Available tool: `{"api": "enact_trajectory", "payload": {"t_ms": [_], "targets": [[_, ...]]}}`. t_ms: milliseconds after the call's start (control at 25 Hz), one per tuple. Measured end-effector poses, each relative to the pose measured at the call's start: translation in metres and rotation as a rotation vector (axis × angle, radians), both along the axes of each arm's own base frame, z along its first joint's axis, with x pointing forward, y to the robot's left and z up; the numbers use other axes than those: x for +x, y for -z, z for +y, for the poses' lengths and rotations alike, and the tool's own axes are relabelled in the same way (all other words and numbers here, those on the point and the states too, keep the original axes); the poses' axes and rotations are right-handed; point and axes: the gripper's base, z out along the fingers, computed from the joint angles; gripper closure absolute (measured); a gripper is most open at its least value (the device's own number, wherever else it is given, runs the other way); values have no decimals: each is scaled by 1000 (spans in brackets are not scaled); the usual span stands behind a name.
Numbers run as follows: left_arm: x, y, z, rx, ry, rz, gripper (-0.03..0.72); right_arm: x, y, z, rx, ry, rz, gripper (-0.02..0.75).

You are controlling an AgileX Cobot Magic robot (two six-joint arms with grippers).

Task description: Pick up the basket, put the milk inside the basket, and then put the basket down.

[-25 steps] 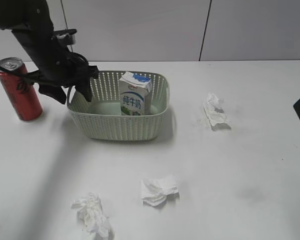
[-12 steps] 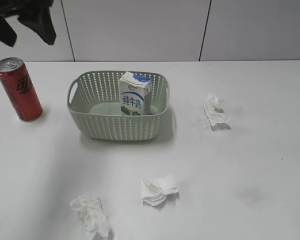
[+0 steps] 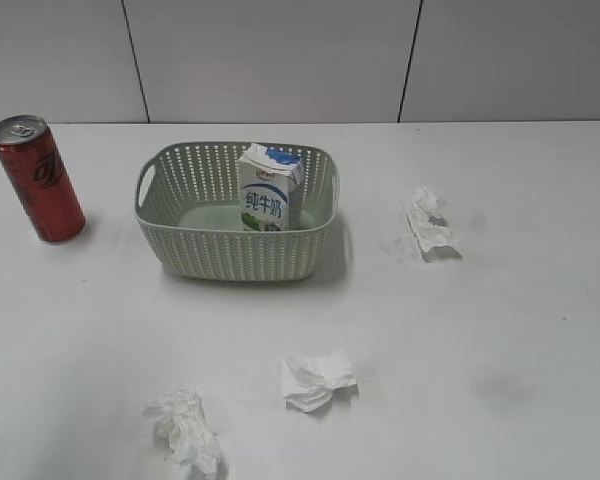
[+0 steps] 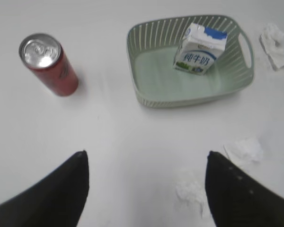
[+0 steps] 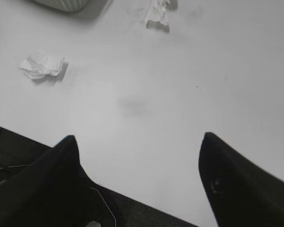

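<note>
The left gripper (image 4: 144, 163) hangs high above the table (image 4: 113, 137) with its two dark fingers spread wide and nothing between them; only white surface and a crumpled tissue lying on it show in the gap. The right gripper (image 5: 137, 151) is likewise spread wide and empty, poised over the near edge of the table (image 5: 146, 80), where the white top gives way to a dark strip below. Only a small dark piece of the left gripper appears in the exterior view, at the upper left edge.

Out from the left gripper, the basket (image 4: 189, 92) sits flat on the table ahead and slightly to the right, with the milk (image 4: 199, 48) standing upright inside it, close to the far wall. In the exterior view the basket (image 3: 238, 250) rests toward the back of the table, left of the middle, the milk (image 3: 268, 188) rising above its rim at the back, off centre to the right.

A red can (image 3: 38, 178) stands upright well to the left of the basket, apart from it. One crumpled tissue (image 3: 427, 222) lies to the basket's right, and two more, one (image 3: 318, 380) nearer the middle and another (image 3: 185, 432) at the lower left, lie on the front part of the table. Broad bare surface lies open between these things and around the basket on every side.
</note>
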Motion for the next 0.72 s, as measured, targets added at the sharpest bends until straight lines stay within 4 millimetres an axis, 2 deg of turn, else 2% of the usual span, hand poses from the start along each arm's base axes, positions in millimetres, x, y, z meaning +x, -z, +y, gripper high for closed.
{"api": "enact_trajectory", "payload": {"t_ms": [200, 360, 560, 720], "targets": [[-63, 32, 28, 16, 12, 9, 106, -31, 32, -14, 30, 0, -68, 139], [-110, 70, 49, 26, 37, -11, 106, -40, 50, -18, 58, 2, -129, 144], [-145, 113, 64, 3, 71, -144, 111, -40, 59, -18, 75, 1, -180, 144], [-157, 129, 70, -11, 93, -225, 123, -36, 64, -17, 82, 2, -199, 144]]}}
